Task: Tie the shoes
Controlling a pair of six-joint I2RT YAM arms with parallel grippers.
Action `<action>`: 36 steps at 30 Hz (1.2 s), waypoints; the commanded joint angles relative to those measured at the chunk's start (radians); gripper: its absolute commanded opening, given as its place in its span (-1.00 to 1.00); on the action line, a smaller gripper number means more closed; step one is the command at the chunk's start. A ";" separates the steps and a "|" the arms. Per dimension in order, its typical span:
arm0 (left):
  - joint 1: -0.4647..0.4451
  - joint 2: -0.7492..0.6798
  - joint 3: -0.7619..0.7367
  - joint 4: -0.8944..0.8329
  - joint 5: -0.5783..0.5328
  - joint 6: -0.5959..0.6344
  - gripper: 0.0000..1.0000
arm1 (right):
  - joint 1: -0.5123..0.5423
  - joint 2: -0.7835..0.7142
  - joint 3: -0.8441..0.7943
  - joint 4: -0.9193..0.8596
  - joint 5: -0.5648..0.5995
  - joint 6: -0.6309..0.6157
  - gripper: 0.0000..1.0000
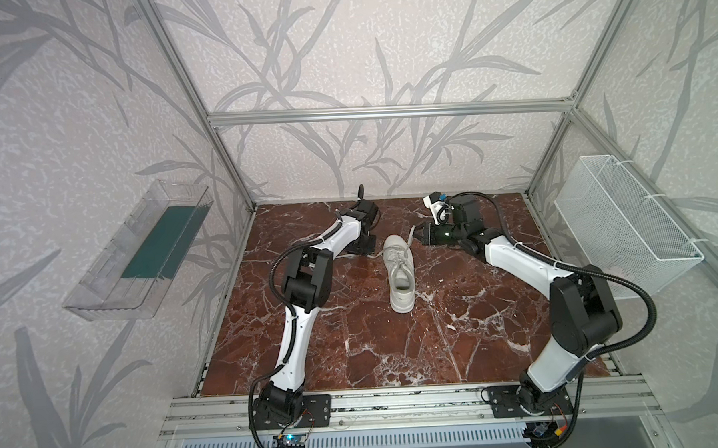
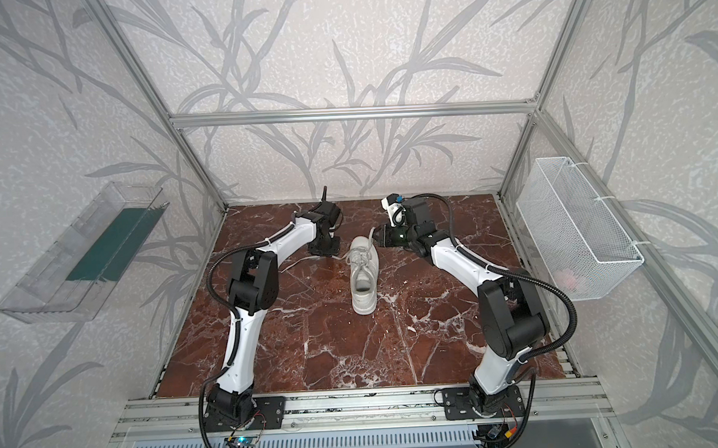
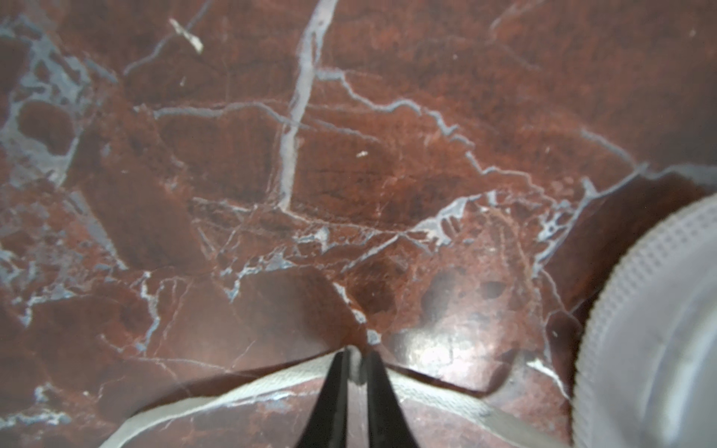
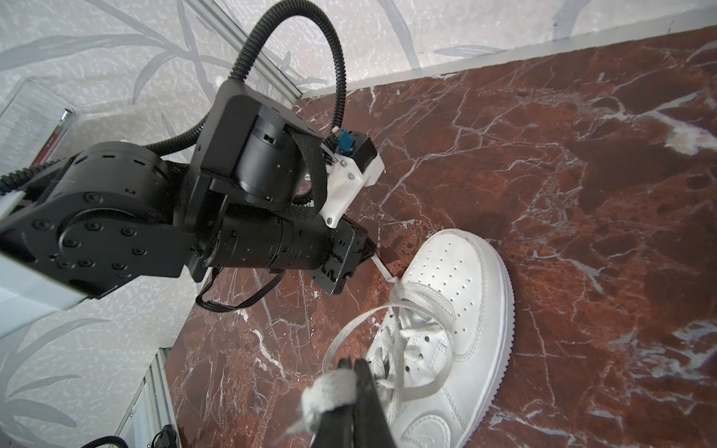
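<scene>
Sneaker: the white sneaker (image 1: 400,273) lay flat near the middle of the marble-patterned table (image 1: 354,341), toe toward the far wall and heel toward the near edge. No bow or knot was visible.
Left gripper: the left gripper (image 3: 355,358) was down at the tabletop just left of the toe. Its jaws were pinched closed on the left lace (image 3: 438,395), which trailed along the table on both sides of the tips.
Right gripper: the right gripper (image 4: 355,368) sat just right of the toe, clamped on a bunched part of the right lace (image 4: 329,388).
Risk, slip: each bite looked small. A hard pull could draw the flat lace out of the tips.
Risk, shoe drift: nothing pinned the sneaker. An uneven pull would likely drag or swivel it.
Risk, scrape: the left tips sat very low. Sideways travel could rub them on the table.
Writing: none was legible. Only a faint curved emblem showed on the sneaker's side in the right wrist view.
</scene>
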 commanded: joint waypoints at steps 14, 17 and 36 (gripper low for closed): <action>0.000 -0.235 -0.059 -0.034 -0.048 0.017 -1.00 | -0.009 -0.132 -0.044 0.058 0.013 0.047 -1.00; 0.000 -0.286 -0.056 -0.058 -0.063 0.024 -1.00 | -0.013 -0.184 -0.058 0.038 0.043 0.034 -1.00; 0.000 -0.603 -0.141 -0.099 -0.216 0.082 -1.00 | -0.075 -0.578 -0.221 -0.176 0.492 -0.058 -1.00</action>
